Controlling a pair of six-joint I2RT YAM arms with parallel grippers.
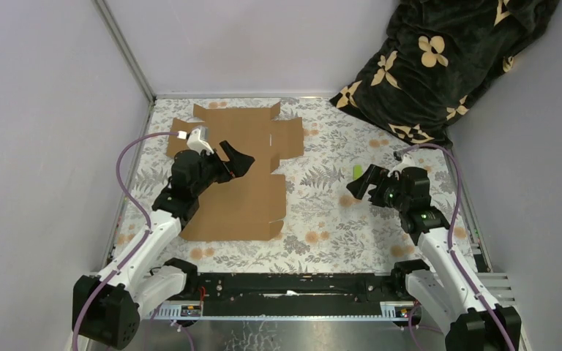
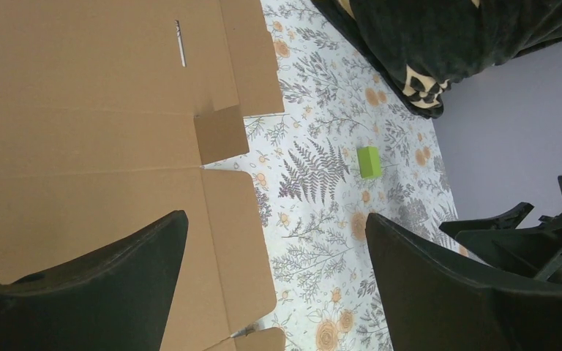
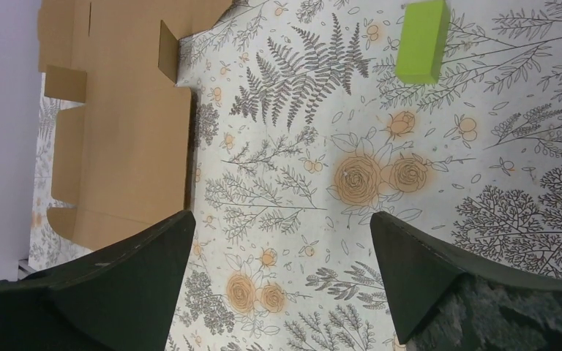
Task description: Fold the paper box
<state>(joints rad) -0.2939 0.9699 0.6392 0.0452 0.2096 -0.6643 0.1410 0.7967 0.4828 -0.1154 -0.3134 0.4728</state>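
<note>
The paper box (image 1: 245,175) is a flat brown die-cut cardboard sheet lying unfolded on the floral table, left of centre. My left gripper (image 1: 235,158) hangs open above its middle, nothing between the fingers; in the left wrist view the sheet (image 2: 88,110) fills the left half, and the gripper (image 2: 274,219) straddles its right edge. My right gripper (image 1: 362,183) stands open over bare cloth to the right of the sheet. In the right wrist view the gripper (image 3: 282,223) holds nothing, and the cardboard (image 3: 124,124) lies at the upper left.
A small lime-green block (image 1: 356,172) lies on the cloth just beyond the right gripper, also seen as the green block (image 3: 422,42) and the block (image 2: 369,161). A dark flowered blanket (image 1: 439,58) is piled at the back right corner. Grey walls close in the table.
</note>
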